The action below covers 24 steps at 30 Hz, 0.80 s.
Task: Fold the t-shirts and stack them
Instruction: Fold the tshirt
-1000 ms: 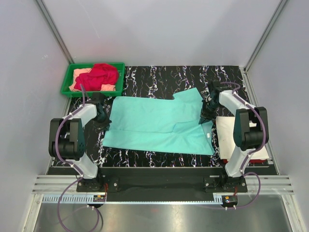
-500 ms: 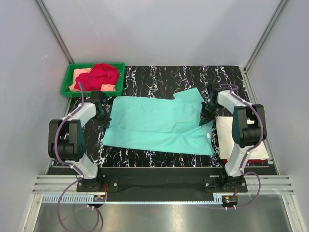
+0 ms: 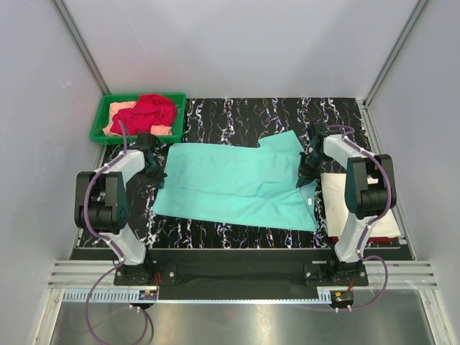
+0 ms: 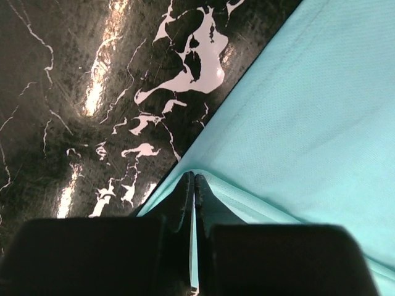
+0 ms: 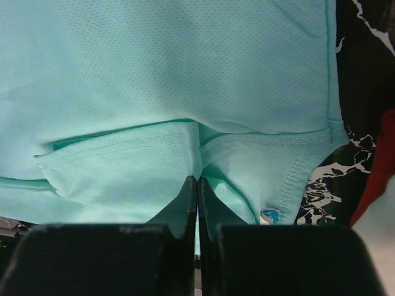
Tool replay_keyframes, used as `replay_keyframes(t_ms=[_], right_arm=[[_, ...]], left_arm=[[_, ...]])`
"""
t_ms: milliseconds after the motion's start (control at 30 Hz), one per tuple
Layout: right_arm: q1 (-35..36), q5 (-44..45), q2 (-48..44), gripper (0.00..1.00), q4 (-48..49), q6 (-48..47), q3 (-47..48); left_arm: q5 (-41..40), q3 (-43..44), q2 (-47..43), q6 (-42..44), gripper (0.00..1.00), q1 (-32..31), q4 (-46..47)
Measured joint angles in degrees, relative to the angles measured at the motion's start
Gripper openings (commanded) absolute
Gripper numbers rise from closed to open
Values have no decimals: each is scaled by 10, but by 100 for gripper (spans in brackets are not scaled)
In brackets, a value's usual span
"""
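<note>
Lying spread across the black marbled table [image 3: 237,115], the mint-teal t-shirt [image 3: 230,180] sat between the two arms, mostly flat, with one layer lapped over another along its near half. The left gripper [image 3: 154,168] was down at the shirt's left edge. In the left wrist view its fingers [image 4: 183,197] were pressed together with the hem of the teal cloth [image 4: 296,111] pinched between them, right where the fabric met the bare tabletop [image 4: 74,92]. The right gripper [image 3: 304,175] was at the shirt's right edge. The right wrist view showed its fingers [image 5: 187,197] closed tight on a fold of the same cloth [image 5: 173,61], with a stitched seam running on either side of the tips and a small blue label [image 5: 269,215] just beside them. At the far left corner stood the green tray [image 3: 98,123], apart from the spread shirt; a crumpled red t-shirt [image 3: 147,111] lay heaped in it on top of a peach t-shirt [image 3: 118,109]. To the right of the teal shirt, partly hidden under the right arm, a cream-white t-shirt [image 3: 334,198] lay flat in a neat rectangle, with a strip of red cloth [image 5: 373,166] showing at its edge.
</note>
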Motion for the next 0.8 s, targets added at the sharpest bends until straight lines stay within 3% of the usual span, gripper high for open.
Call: replay_keyframes(t_ms=[333,433,467,500,533,600,733,800], right_arm=[[-1,14,12,0,4,0,0],[-1,19,23,2,9,0,3],[-1,20,28,6,8,0,6],[-1,21,32,9,8,0,7],[-1,24,35,13,7,0,10],[-1,33,36,28,1,-1,16],[-2,50,26,43,-23,-7,35],[-1,52,3,49,-35,-8,35]], left_arm=[[-1,7,23,3,0,0,10],[-3,7,23,5,19,0,12],[-5,7,23,7,32,0,12],[-7,7,23,9,53,0,12],[-11,7,22,10,60,0,10],[-21,7,17,7,76,0,3],[-35,9,-37,7,81,0,-29],[-42,12,-83,10,77,-1,-44]])
